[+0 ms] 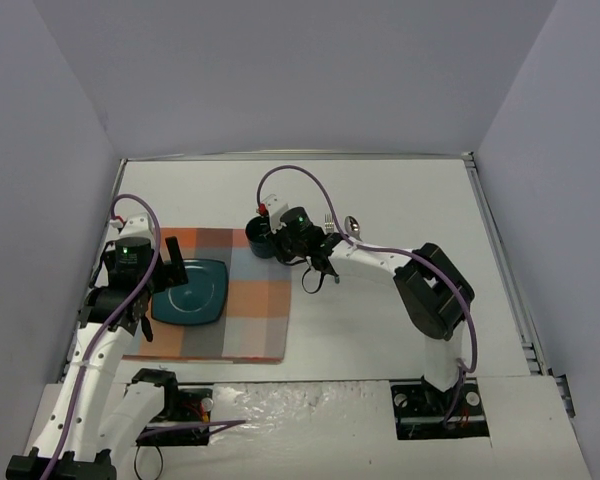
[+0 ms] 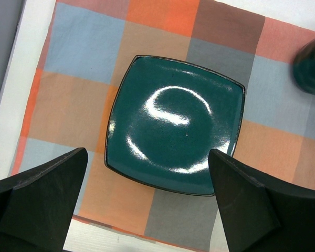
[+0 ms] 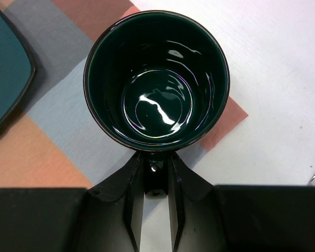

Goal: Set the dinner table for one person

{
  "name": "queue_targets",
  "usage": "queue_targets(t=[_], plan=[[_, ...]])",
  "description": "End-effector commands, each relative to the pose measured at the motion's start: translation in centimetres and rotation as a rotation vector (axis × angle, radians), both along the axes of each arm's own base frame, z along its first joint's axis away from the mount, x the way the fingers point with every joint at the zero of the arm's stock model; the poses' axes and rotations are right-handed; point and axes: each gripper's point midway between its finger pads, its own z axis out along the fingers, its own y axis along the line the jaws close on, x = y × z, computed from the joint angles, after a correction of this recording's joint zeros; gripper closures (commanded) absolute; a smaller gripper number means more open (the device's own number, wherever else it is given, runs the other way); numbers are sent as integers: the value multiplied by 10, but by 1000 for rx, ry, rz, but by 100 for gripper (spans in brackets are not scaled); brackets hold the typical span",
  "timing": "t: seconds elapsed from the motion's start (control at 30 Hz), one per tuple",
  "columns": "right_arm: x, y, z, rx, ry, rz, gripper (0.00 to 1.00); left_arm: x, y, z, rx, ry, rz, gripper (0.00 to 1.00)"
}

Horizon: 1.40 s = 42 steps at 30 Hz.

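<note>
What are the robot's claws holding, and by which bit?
The right claw pinches the dark green mug by its handle. The left claw hangs open over the teal plate, holding nothing.

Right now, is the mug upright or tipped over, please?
Upright: the mug shows its round open mouth and empty bottom, held over the placemat corner.

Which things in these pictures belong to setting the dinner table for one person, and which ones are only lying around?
Belong to the job: dinner table, checked placemat, teal plate, dark mug in the right gripper, fork, spoon.

Only lying around: purple cables, crinkled white sheet at the near edge.
</note>
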Motion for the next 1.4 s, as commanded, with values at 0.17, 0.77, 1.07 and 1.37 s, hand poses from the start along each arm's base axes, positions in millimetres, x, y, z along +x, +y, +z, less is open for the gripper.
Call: queue_targets(t=[0.17,0.77,1.07,1.37], plan=[[8,6,31,114,-112,-17,96,11,0,13,9,-56,-6,3],[22,-148,90,113,-55,-421,33,10,0,15,9,-59,-3,3],[20,-250,30,24,135,-663,36,10,1,15,12,-59,-1,3],[10,-254,-32,-59,272,-677,40,11,0,15,13,-56,-5,3]])
